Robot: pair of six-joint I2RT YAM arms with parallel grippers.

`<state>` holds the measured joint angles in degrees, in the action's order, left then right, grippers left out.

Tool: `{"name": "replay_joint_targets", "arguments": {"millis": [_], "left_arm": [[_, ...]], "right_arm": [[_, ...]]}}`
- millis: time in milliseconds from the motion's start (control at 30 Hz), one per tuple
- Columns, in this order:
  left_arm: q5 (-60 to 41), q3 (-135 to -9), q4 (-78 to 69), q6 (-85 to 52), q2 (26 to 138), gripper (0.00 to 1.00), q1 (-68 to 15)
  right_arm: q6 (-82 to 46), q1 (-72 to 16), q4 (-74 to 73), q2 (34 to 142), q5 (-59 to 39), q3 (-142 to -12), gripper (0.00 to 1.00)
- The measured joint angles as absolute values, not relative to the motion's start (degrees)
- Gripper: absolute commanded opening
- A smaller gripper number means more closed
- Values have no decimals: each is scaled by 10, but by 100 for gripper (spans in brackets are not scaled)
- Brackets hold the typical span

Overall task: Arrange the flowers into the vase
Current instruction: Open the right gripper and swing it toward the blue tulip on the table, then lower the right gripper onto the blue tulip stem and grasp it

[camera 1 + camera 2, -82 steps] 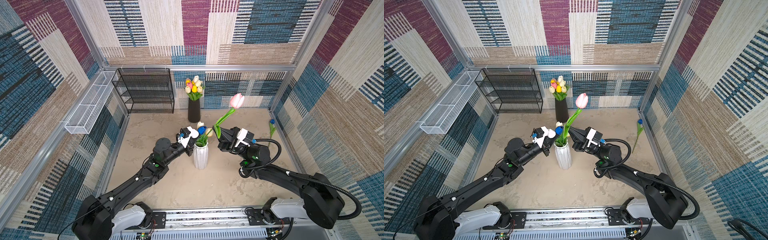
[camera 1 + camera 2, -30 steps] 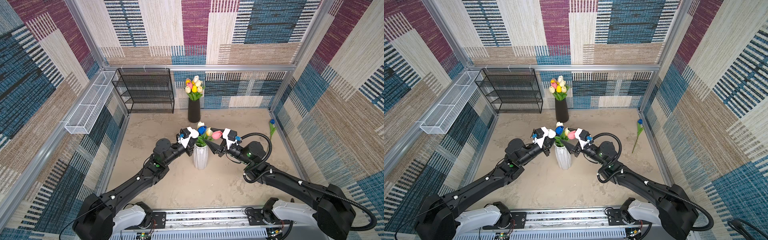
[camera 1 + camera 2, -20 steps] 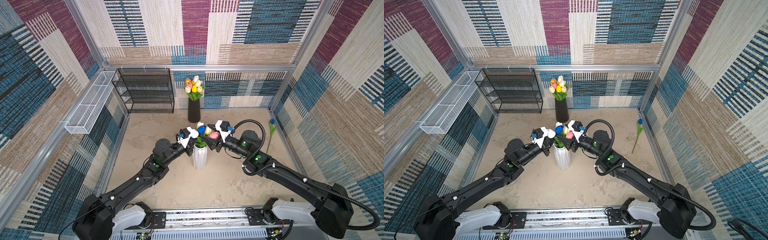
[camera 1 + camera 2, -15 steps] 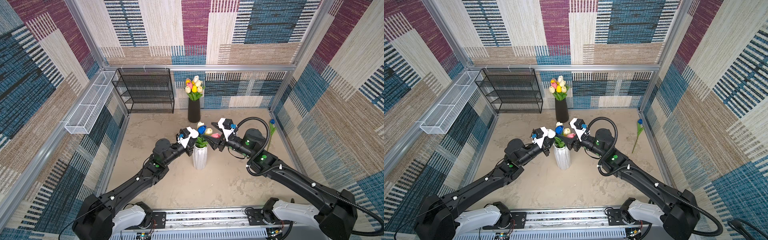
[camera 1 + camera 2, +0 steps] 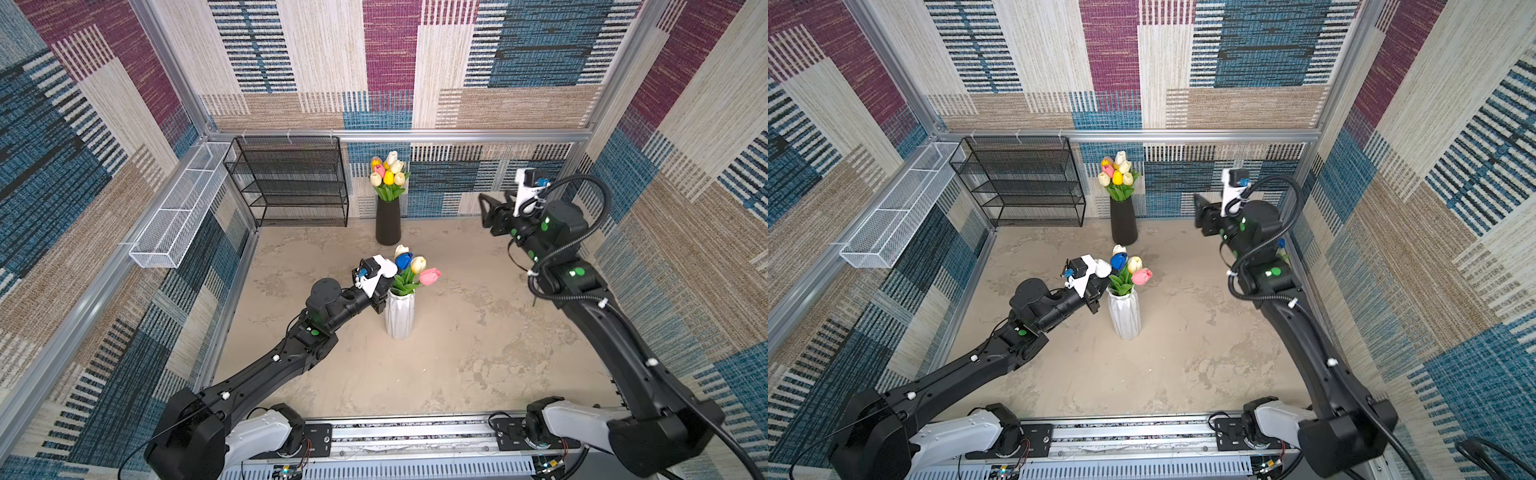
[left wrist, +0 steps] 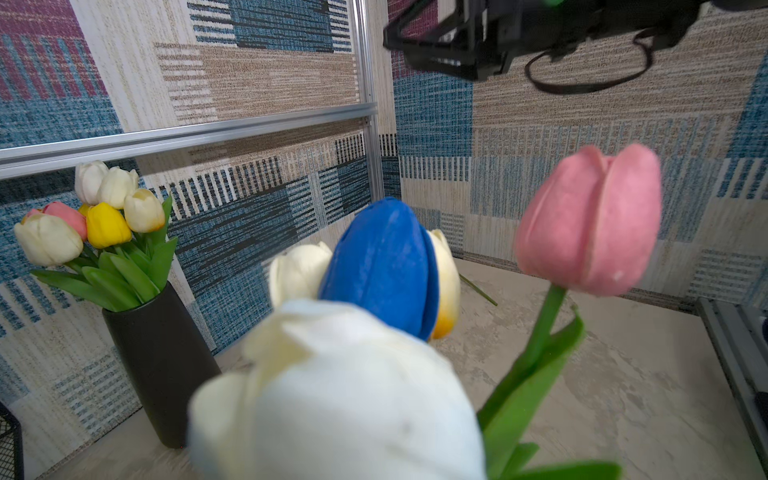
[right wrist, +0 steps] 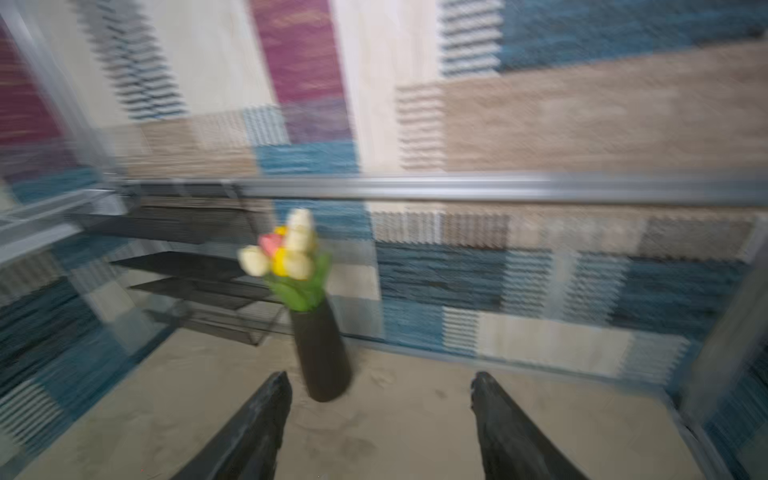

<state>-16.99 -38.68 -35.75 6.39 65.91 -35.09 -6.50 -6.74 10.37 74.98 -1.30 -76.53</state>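
Observation:
The white ribbed vase (image 5: pixel 400 320) (image 5: pixel 1124 316) stands mid-floor with several flowers in it: white, blue, cream and a pink tulip (image 5: pixel 430 276) (image 5: pixel 1142 276) (image 6: pixel 590 220) that leans right. My left gripper (image 5: pixel 380 305) (image 5: pixel 1096 301) sits shut against the left of the vase's neck; a white tulip head (image 6: pixel 332 395) hides its jaws in the left wrist view. My right gripper (image 5: pixel 485 212) (image 5: pixel 1201 212) (image 7: pixel 380 376) hangs open and empty, high at the back right. A blue tulip head (image 5: pixel 1281 243) shows behind the right arm by the right wall.
A black vase (image 5: pixel 387 224) (image 5: pixel 1123 226) (image 6: pixel 162 361) (image 7: pixel 322 353) full of tulips stands at the back wall. Left of it is a black wire shelf (image 5: pixel 291 183). A white wire basket (image 5: pixel 178 212) hangs on the left wall.
My right gripper brought the pink tulip down into the white vase, let go of it and drew away up toward the back right. The left arm has stayed put.

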Motion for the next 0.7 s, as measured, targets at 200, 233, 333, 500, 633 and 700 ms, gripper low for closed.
{"name": "replay_joint_targets", "arguments": {"millis": [200, 233, 333, 500, 633, 700], "left_arm": [[-171, -378, -375, 64, 662, 10, -351], [-171, -378, -377, 64, 663, 10, -351], [-171, -377, -379, 64, 666, 10, -351], [-171, -376, -382, 62, 668, 10, -351], [-171, -370, -396, 62, 672, 10, -351], [-170, -369, -399, 62, 674, 10, -351]], "right_arm": [[-85, 161, 228, 897, 6, -762, 48], [-85, 182, 238, 913, 5, -759, 48], [-73, 229, 262, 954, 6, -749, 48], [-42, 254, 278, 1034, 27, -753, 54], [-27, 256, 285, 1079, 26, -754, 57], [-24, 255, 286, 1093, 10, -754, 58]]}}
